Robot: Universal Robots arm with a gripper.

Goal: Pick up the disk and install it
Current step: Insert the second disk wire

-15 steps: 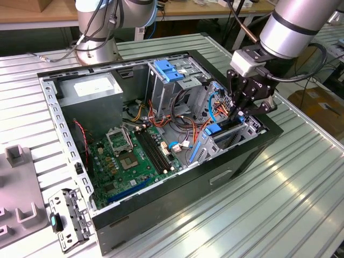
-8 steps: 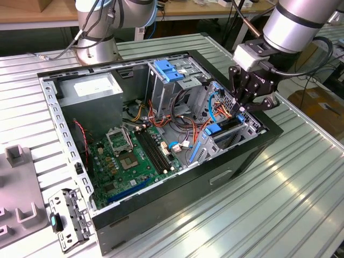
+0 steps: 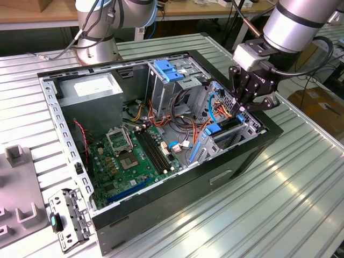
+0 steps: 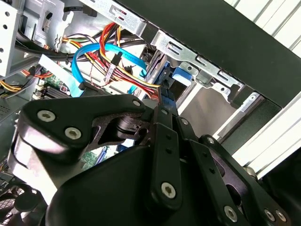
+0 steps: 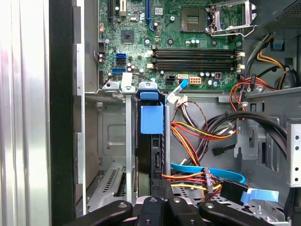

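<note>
We see the pincer [image 3: 241, 109] reaching down into the open computer case [image 3: 258, 145] on the ridged metal tabletop [image 3: 279, 204], fingers close together. The first wrist view shows the disk [image 5: 149, 141] standing on edge in its metal slot, blue rails on top, with the green board [image 5: 178, 42] behind. Bright wires [image 4: 113, 61] crowd beside it.

Disk [image 5: 150, 141] upright in drive bay slot, motherboard [image 5: 169, 42] beyond.

arm: reaching down from exterior view's upper right | claw [image 3: 243, 110]: pointing downward, fingers drawn together
</note>
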